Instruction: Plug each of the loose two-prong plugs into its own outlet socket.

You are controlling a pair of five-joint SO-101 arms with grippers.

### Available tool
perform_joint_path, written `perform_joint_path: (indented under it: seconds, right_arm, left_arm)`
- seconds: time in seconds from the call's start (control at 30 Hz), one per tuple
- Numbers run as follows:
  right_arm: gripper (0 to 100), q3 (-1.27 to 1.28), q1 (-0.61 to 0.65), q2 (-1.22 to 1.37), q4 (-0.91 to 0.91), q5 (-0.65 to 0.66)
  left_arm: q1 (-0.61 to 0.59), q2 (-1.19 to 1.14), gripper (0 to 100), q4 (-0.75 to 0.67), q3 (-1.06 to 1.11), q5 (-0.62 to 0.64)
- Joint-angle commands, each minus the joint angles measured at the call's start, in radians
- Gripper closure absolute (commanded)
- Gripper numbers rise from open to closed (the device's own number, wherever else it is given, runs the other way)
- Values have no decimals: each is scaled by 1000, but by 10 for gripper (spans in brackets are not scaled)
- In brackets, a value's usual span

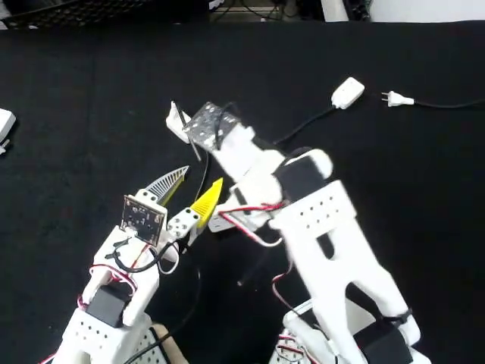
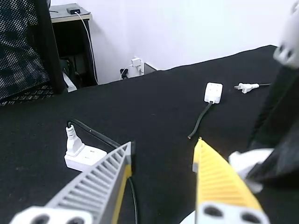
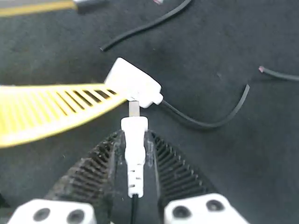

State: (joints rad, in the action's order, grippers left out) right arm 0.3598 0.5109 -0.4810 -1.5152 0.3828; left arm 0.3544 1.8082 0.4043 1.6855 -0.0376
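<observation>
My right gripper (image 3: 134,136) is shut on a white two-prong plug (image 3: 134,158). The plug's prongs are in the air, with a white outlet socket (image 3: 135,86) beyond them. That socket (image 1: 178,121) lies at the table's middle, beside the right gripper (image 1: 195,130). The same socket (image 2: 84,158) has no plug in it. My left gripper (image 2: 163,144) is open and holds nothing, just short of that socket (image 1: 201,177). A yellow ribbed finger (image 3: 51,112) ends at the socket's edge. A second socket (image 1: 348,92) and a loose plug (image 1: 395,98) lie far right.
Black cables run from both sockets across the black table (image 1: 91,91). A loose cable end (image 3: 103,47) lies near the held plug. A white object (image 1: 4,125) sits at the left edge. The right arm's white body (image 1: 326,227) fills the near middle.
</observation>
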Motion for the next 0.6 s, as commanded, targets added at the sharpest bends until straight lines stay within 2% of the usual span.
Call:
perform_joint_path:
  seconds: [0.0,0.47,0.57]
  right_arm:
    - [987,-5,52,-5,35,-29]
    - [987,-219,55,-13,-75,-43]
    - [987,-259,55,-13,-81,-78]
  left_arm:
    - [2,9,777,5,13,-6]
    - [2,8,777,5,13,-6]
    - [2,8,777,5,13,-6]
